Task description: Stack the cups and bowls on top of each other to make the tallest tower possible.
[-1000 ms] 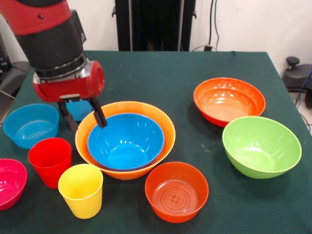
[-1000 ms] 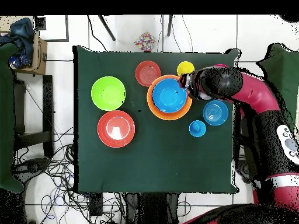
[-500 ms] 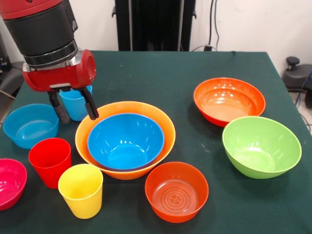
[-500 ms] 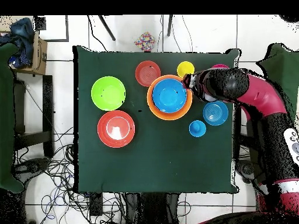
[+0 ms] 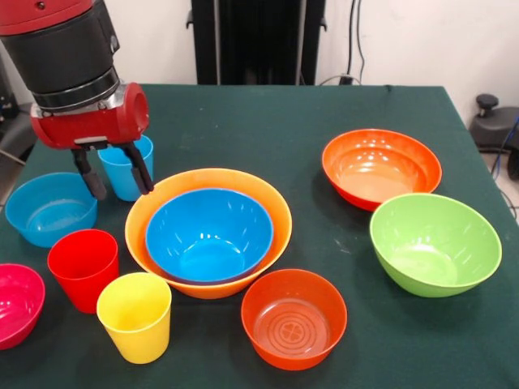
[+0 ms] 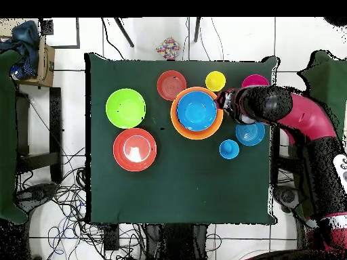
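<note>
The tower is a pale orange bowl (image 5: 277,212) with a blue bowl (image 5: 209,235) nested inside it, left of the table's centre; from overhead the blue bowl (image 6: 196,110) fills the orange one (image 6: 177,126). My gripper (image 5: 113,173) hangs open and empty just left of the orange bowl's rim. Its fingers straddle the view of a light blue cup (image 5: 123,172) that stands behind them. A red cup (image 5: 83,267) and a yellow cup (image 5: 135,316) stand upright in front of the gripper. In the overhead view the arm hides the red cup.
A small light blue bowl (image 5: 50,207) and a magenta bowl (image 5: 15,304) lie at the left edge. Two red-orange bowls (image 5: 293,318) (image 5: 381,166) and a lime green bowl (image 5: 434,241) sit to the right.
The gripper has risen and drawn left, off the orange bowl's rim and toward the light blue cup, staying open. No cup or bowl has moved.
</note>
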Robot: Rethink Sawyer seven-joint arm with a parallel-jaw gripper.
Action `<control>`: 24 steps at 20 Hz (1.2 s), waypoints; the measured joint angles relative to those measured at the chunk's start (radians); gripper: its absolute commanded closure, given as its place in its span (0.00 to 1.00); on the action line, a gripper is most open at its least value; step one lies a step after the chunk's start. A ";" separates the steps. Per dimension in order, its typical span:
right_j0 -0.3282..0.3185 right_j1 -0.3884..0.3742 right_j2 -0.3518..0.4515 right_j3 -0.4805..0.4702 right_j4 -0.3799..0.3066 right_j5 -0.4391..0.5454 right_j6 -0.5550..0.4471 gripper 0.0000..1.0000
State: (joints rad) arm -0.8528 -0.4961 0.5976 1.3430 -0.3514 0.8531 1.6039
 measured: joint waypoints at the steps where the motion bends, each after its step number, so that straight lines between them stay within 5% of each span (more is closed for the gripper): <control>1: -0.003 0.000 0.000 0.003 -0.003 0.000 0.000 0.00; 24: -0.053 0.006 0.001 0.016 -0.126 0.000 0.000 0.00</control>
State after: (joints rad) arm -0.9059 -0.4896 0.5988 1.3589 -0.4777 0.8531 1.6039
